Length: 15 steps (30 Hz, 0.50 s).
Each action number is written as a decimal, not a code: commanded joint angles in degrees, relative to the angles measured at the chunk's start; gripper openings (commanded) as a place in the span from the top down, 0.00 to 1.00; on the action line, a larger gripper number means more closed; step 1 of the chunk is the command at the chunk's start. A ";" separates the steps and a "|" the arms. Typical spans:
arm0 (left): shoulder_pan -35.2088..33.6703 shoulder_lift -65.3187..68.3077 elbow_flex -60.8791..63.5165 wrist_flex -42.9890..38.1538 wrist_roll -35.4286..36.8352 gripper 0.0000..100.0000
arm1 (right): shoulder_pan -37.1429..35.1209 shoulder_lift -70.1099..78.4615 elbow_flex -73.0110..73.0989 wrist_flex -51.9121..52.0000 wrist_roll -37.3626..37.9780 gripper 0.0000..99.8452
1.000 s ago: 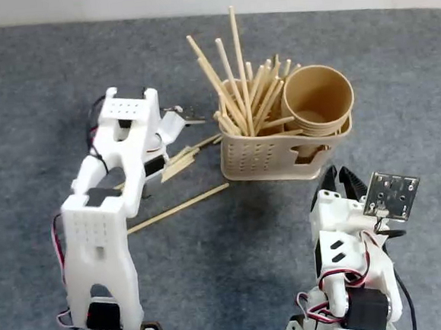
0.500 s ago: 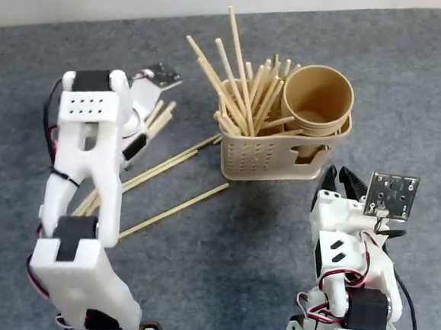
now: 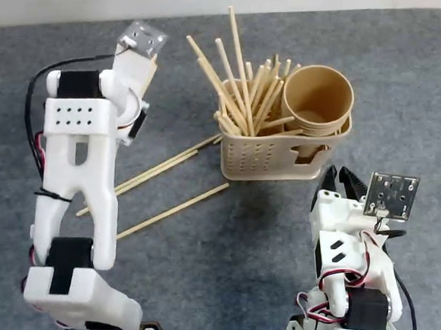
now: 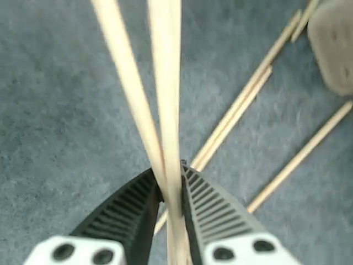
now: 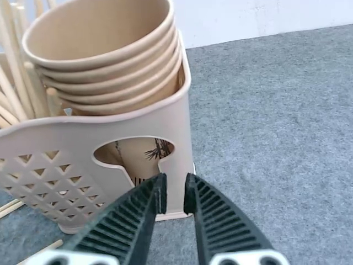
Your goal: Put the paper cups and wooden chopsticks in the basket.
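Observation:
My left gripper (image 4: 172, 176) is shut on a few wooden chopsticks (image 4: 164, 83), held up off the grey mat. In the high view that arm's wrist (image 3: 127, 96) sits left of the beige basket (image 3: 239, 163), with the held chopsticks (image 3: 147, 71) showing beside it. A pair of chopsticks (image 3: 156, 168) and a single one (image 3: 174, 208) lie on the mat left of the basket. Stacked paper cups (image 3: 317, 100) and many chopsticks (image 3: 241, 87) stand in the basket. My right gripper (image 5: 174, 193) is just in front of the basket (image 5: 83, 160), fingers almost together, holding nothing.
Grey mat (image 3: 238, 286) covers the table, with a pale wall along its far edge. Chopsticks in the basket stick out high and fan toward the far left. Open mat lies between the two arm bases and right of the basket.
My left arm has lifted a few chopsticks off the mat and swung up toward the far left. The chopsticks left on the mat have not moved. The right arm has not moved.

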 commanded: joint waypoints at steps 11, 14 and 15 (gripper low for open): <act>4.00 -13.93 -0.75 -10.02 10.29 1.00 | -0.31 -0.13 -0.48 -0.22 -0.09 0.93; 4.00 -15.78 -0.84 -10.64 10.73 1.00 | -0.31 -0.13 -0.48 -0.22 -0.09 0.93; 4.00 -16.48 -0.84 -10.90 11.16 1.00 | -0.31 -0.13 -0.48 -0.22 -0.09 0.93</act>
